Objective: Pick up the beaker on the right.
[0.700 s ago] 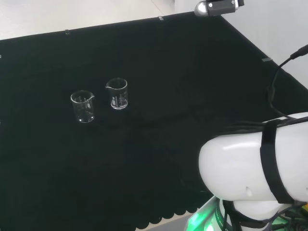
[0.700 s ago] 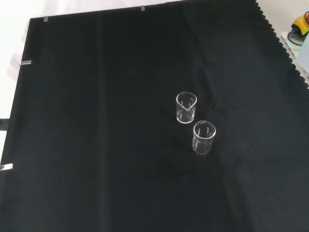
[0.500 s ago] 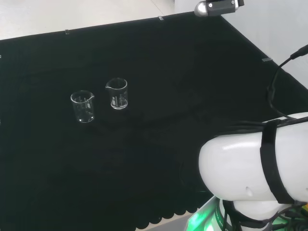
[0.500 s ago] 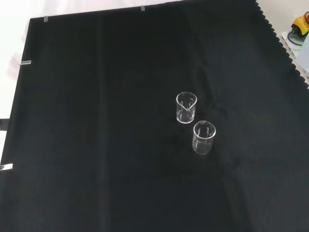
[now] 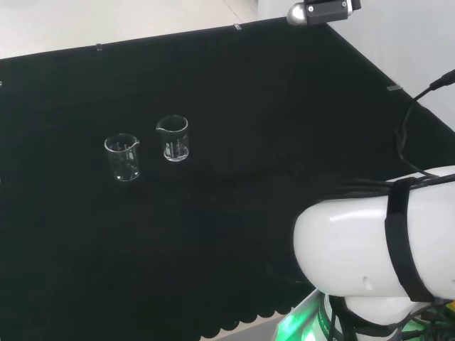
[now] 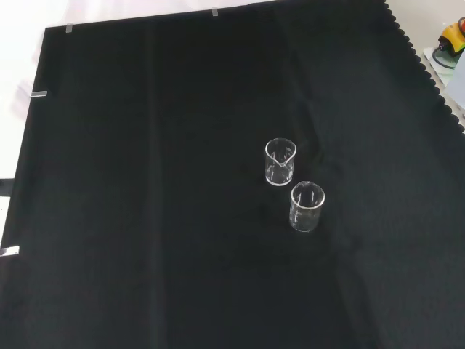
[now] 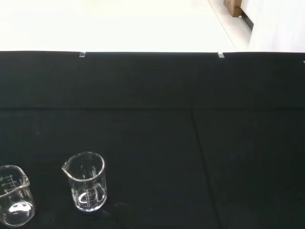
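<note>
- hand: whether spread, pressed together or pinching cannot be told.
- arm link (image 5: pixel 355 249): large white rounded shell with a black strap across it, at the lower right of the head view, well apart from the glassware.
- right beaker (image 5: pixel 173 138): small clear glass beaker, upright on the black cloth (image 5: pixel 270 99), the right-hand one of the pair in the head view. pouring lip turned to that view's left. white printed markings on its wall. looks empty. nothing touches it.
- same right beaker, front view (image 6: pixel 280 161): the upper, farther one of the pair, a little right of the cloth's middle (image 6: pixel 145 182).
- same right beaker, wrist view (image 7: pixel 85 182): stands free on the cloth (image 7: pixel 200 143), lip plainly seen at the rim.
- left beaker (image 5: pixel 122 157): second clear beaker, alike in shape, upright, near the right beaker but not touching it. a little nearer the camera in the head view.
- same left beaker, front view (image 6: pixel 307 206): lower and slightly to the right of the other.
- same left beaker, wrist view (image 7: pixel 14 195): cut off by the picture's edge, graduation marks visible.
- clips (image 6: pixel 214 12): small metal pieces at the cloth's far edges.
</note>
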You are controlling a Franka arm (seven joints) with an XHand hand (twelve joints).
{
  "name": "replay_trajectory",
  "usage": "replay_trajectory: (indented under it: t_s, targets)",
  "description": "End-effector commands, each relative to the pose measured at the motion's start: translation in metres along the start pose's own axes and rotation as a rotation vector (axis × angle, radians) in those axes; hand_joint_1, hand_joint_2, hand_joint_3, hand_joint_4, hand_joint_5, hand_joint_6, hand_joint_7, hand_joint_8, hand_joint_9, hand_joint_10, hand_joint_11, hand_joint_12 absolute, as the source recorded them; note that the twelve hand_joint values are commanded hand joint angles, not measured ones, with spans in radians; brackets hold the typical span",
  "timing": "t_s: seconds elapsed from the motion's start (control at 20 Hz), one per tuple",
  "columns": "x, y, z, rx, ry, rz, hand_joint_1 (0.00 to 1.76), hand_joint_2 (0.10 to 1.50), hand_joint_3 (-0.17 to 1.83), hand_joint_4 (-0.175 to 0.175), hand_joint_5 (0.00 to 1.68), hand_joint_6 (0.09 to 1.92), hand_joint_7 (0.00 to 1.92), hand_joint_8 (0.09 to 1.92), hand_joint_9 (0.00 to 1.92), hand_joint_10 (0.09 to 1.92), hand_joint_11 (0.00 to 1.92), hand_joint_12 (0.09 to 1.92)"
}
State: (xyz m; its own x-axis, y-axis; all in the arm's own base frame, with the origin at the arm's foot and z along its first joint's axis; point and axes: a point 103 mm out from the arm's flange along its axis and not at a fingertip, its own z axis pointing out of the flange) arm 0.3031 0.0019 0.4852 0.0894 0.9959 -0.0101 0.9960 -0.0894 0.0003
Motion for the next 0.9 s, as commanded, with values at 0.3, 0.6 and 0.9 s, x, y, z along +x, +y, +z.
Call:
replay_trajectory:
  t_s: [0.3,0.6,0.9]
  targets:
    - [-0.001,0.003,0.007,0.013,0.006,0.012,0.06,1.13,0.75,-0.019,0.18,0.09,0.07,0.49,0.14,0.61,0.0,1.06]
    - [0.0,0.009,0.017,0.017,0.018,0.026,0.07,1.13,0.75,-0.018,0.19,0.09,0.08,0.49,0.15,0.61,0.0,1.06]
    - [-0.006,0.019,0.031,0.018,0.041,0.052,0.1,1.12,0.75,-0.018,0.2,0.09,0.09,0.49,0.15,0.61,0.0,1.07]
